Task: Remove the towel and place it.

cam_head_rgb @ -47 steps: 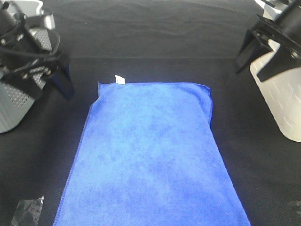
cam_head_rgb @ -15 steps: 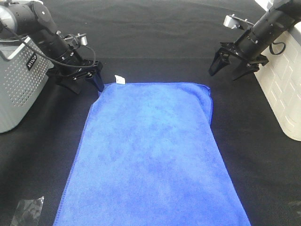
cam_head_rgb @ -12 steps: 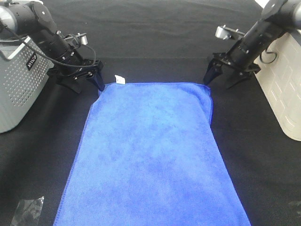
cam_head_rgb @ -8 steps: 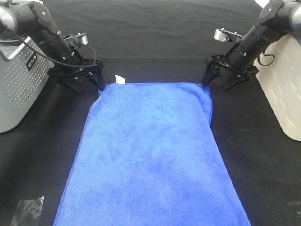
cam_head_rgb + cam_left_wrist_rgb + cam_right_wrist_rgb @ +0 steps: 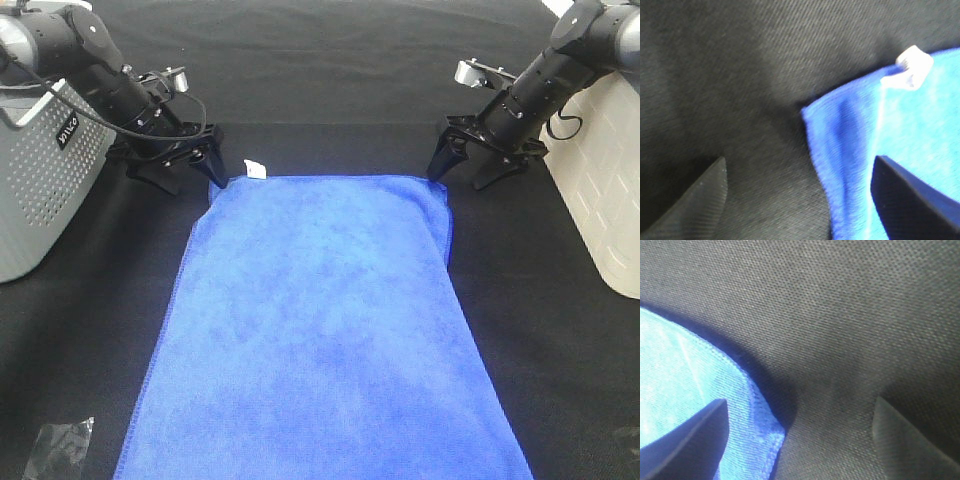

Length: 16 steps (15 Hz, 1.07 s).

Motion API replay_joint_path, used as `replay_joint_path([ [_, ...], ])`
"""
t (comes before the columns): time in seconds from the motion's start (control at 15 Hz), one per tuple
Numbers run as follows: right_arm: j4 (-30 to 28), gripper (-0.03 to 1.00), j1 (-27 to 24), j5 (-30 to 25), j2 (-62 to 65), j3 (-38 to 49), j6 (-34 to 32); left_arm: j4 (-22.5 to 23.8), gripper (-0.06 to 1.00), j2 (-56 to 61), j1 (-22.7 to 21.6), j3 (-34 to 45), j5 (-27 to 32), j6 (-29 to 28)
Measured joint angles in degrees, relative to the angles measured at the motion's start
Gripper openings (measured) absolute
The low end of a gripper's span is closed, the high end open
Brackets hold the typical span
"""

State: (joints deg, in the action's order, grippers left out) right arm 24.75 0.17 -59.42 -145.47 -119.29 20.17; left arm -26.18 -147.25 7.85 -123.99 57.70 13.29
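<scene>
The towel lies flat and unfolded on the black table cloth, running from the centre of the high view down past the edge at 6 o'clock. Its far corners sit at about 11 and 1 o'clock, and the white tag stands at the 11 o'clock corner. I judge it light, soft and fully limp. The microfibre pile should grip the pads rather than slip, but any unsupported length will sag and drag. It is not fragile. I would take hold at the two far corners, on the stitched hem, and pinch shallow so that the table cloth underneath is not caught with it. The left gripper is spread and low at the tagged corner. In its wrist view one finger is over blue pile, the other over black cloth, and the corner lies between them. The right gripper is likewise spread, straddling the 1 o'clock corner, and neither gripper is pinching anything. The surface is a matte woven cloth. A grey perforated basket stands at 9 o'clock, a white slotted basket at 3 o'clock, and a scrap of clear plastic lies at 7 o'clock. Bare black cloth shows toward 12 o'clock.
</scene>
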Motion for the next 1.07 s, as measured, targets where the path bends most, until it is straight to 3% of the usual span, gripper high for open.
replay_joint_path([
  [0.67,3.67,0.78,0.29,-0.11,-0.63,0.86,0.0,-4.13,0.75,-0.97,4.93,-0.29,-1.32,0.0],
  [1.07,1.83,0.77,6.19,3.09,-0.69,0.86,0.06,-4.35,0.75,-0.97,5.27,-0.29,-1.26,0.17],
])
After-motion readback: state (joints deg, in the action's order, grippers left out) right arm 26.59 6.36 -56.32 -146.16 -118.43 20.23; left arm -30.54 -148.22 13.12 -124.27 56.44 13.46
